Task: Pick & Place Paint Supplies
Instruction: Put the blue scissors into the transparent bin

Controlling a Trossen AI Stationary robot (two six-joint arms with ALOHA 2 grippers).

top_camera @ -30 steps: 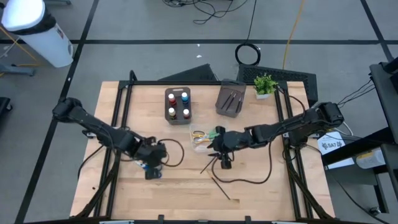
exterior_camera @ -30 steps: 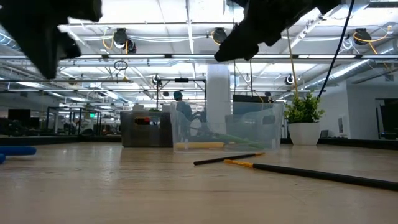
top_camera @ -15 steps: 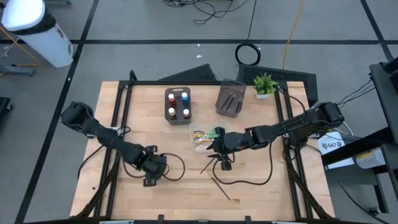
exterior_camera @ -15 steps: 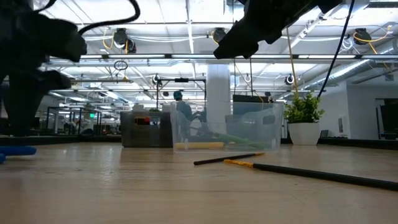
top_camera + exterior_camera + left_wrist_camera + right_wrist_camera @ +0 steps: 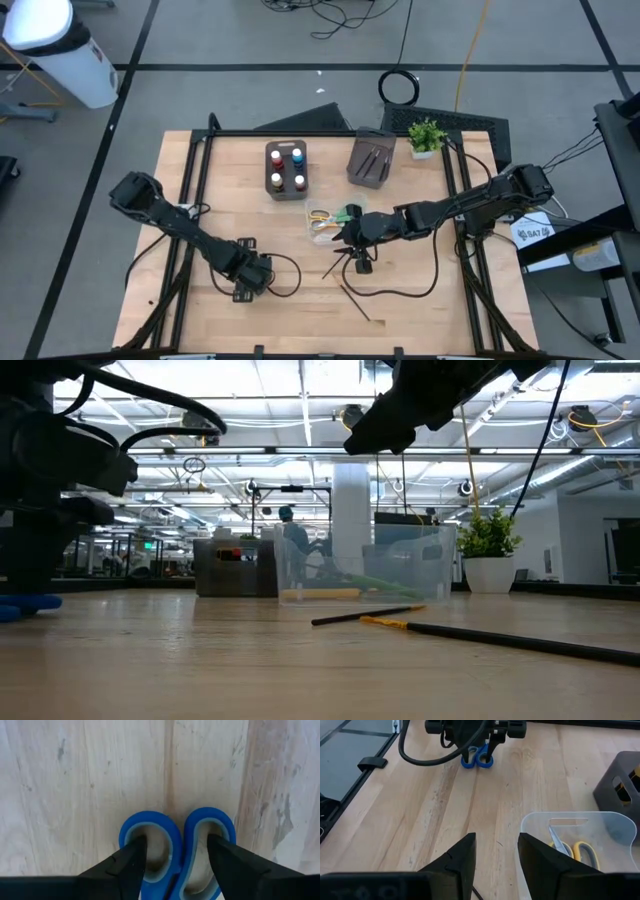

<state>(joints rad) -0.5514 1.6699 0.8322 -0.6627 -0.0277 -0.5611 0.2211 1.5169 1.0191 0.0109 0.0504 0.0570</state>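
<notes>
small blue-handled scissors (image 5: 176, 851): lying flat on the pale wooden bench (image 5: 420, 300), front left area. left claw (image 5: 175, 854): lowered over them, fingers spread wide, one finger inside each handle loop. right claw (image 5: 496, 851): fingers apart, holding nothing, beside the clear plastic box (image 5: 580, 840) containing yellow-handled scissors (image 5: 584, 851).

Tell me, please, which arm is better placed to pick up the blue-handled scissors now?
The left. The left gripper is already down at the blue-handled scissors, its open fingers straddling the handle loops. The right gripper hovers by the clear plastic box, farther from them.
</notes>
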